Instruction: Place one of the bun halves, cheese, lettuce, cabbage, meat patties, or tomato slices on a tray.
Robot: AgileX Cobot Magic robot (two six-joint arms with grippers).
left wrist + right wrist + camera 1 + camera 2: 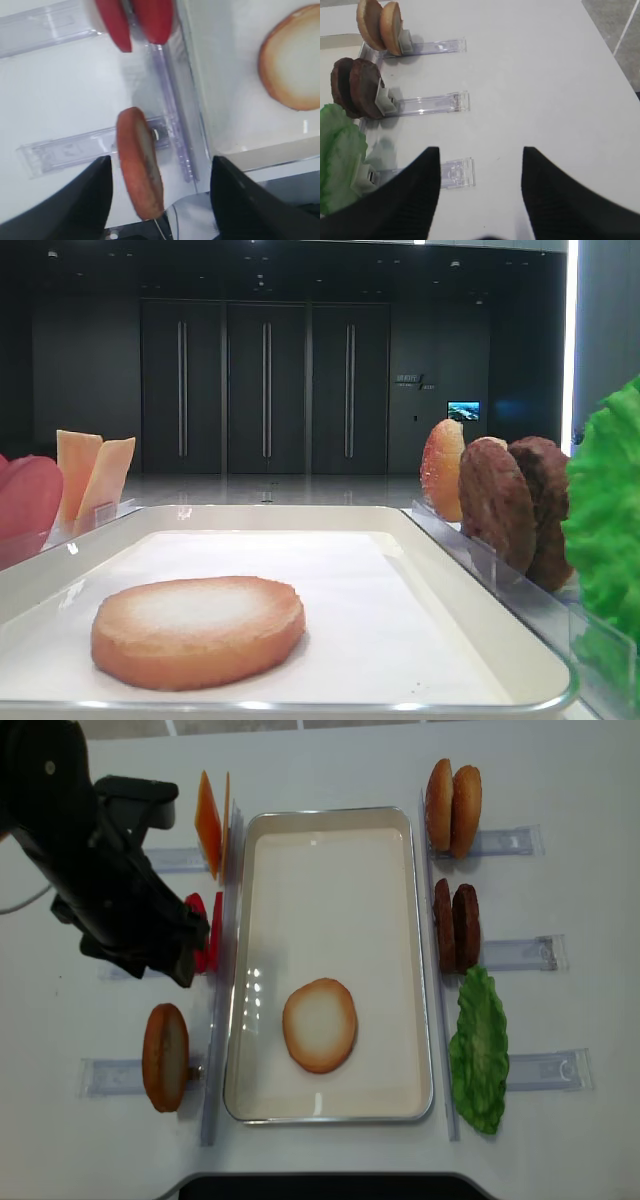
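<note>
A bun half (319, 1025) lies flat, pale face up, on the cream tray (330, 840); it also shows in the low view as bun half (198, 628). Another bun half (140, 165) stands on edge in a clear holder left of the tray. My left gripper (160, 159) is open above it; this bun sits between the fingers, nearer the left one and touching neither. Two tomato slices (135, 20) stand just beyond. My right gripper (480, 148) is open and empty over the table, beside the lettuce (340, 155) and meat patties (357, 87).
Cheese (210, 810) stands left of the tray's far end. Two bun halves (452, 795), patties (455, 925) and lettuce (480, 1050) line the right side in clear holders (435, 104). My left arm (100, 870) partly hides the tomato slices from above.
</note>
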